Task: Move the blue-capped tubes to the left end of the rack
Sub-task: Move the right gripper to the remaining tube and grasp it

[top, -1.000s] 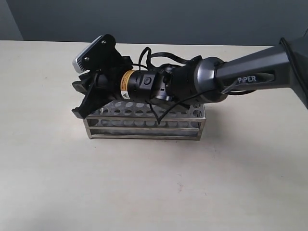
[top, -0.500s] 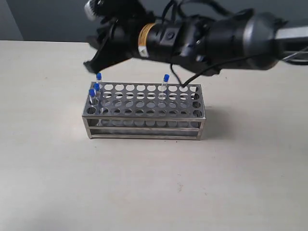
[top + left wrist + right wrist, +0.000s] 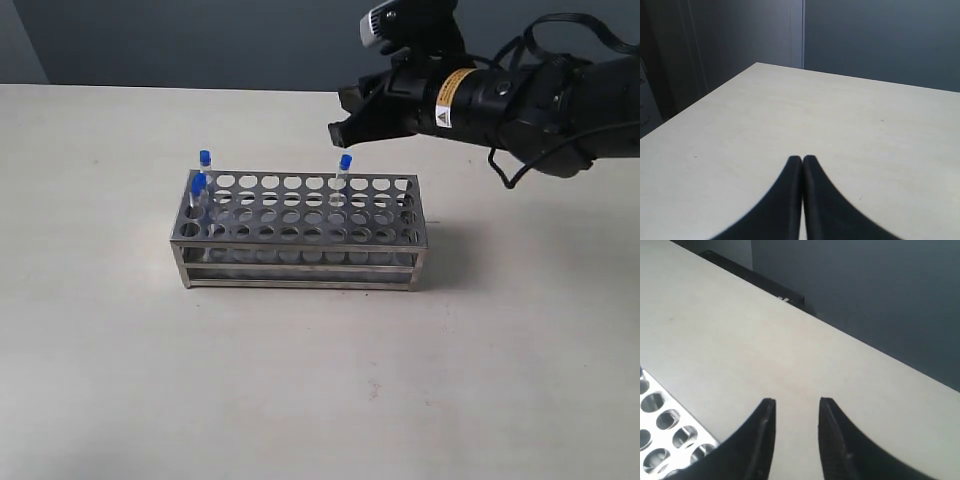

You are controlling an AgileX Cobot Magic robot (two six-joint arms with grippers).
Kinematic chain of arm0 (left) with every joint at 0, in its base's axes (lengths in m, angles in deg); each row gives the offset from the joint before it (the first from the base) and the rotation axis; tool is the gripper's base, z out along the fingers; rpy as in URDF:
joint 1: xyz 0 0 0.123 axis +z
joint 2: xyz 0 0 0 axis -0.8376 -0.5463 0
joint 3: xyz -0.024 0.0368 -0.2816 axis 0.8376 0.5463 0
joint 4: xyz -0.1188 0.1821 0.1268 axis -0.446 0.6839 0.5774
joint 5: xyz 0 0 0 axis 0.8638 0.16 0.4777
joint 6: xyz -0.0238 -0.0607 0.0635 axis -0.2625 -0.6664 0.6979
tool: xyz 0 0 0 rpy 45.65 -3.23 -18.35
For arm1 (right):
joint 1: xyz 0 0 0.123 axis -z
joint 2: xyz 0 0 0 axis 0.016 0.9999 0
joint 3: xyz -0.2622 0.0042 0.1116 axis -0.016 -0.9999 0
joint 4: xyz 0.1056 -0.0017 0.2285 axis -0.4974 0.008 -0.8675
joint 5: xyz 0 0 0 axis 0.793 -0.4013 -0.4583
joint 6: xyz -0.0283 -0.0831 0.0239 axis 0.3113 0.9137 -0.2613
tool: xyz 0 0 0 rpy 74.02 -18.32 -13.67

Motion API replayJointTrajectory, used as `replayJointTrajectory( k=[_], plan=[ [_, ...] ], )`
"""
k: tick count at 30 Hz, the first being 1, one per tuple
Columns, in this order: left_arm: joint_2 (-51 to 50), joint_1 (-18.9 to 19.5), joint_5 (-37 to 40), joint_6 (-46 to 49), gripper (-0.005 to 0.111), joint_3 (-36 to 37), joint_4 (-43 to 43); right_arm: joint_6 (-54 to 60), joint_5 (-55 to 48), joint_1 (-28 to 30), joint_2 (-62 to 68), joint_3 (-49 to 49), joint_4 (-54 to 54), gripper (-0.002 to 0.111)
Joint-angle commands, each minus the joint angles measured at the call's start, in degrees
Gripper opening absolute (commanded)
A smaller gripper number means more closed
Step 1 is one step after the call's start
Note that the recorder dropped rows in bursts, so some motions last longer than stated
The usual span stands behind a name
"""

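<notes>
The silver rack (image 3: 300, 232) stands mid-table, long side toward the exterior camera. Three blue-capped tubes sit at its left end: one in the back row (image 3: 204, 158) and two close together nearer the front (image 3: 198, 183). A fourth blue-capped tube (image 3: 345, 163) stands alone in the back row, right of the middle. My right gripper (image 3: 340, 115) hangs open and empty in the air just above and behind that lone tube; its wrist view shows the gripper (image 3: 797, 402) over bare table with a rack corner (image 3: 660, 440). My left gripper (image 3: 802, 159) is shut on nothing.
The rack stands on a pale table (image 3: 300, 380); a dark wall runs behind the table's far edge. The right arm's body (image 3: 520, 95) stretches in from the right, above the table behind the rack. The left arm is out of the exterior view.
My right gripper has risen from low over the rack's left end and swung right, to above the lone tube. The tubes at the left end, hidden before, now show.
</notes>
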Motion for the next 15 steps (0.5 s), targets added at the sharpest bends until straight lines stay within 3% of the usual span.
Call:
replayJointTrajectory(
  k=[1,3,7,15],
  plan=[
    [0.2,0.07,0.09,-0.1,0.001,-0.08,-0.23,-0.15,3.95,0.34,2.13,-0.75,-0.29,0.03],
    [0.2,0.07,0.09,-0.1,0.001,-0.08,-0.23,-0.76,4.9,0.34,3.9,-0.75,-1.23,0.032],
    [0.2,0.07,0.09,-0.1,0.001,-0.08,-0.23,-1.5,5.47,0.34,7.08,-0.75,-1.9,0.049],
    [0.2,0.07,0.09,-0.1,0.001,-0.08,-0.23,-1.5,6.37,0.34,8.96,-0.75,-3.97,0.05]
  ],
)
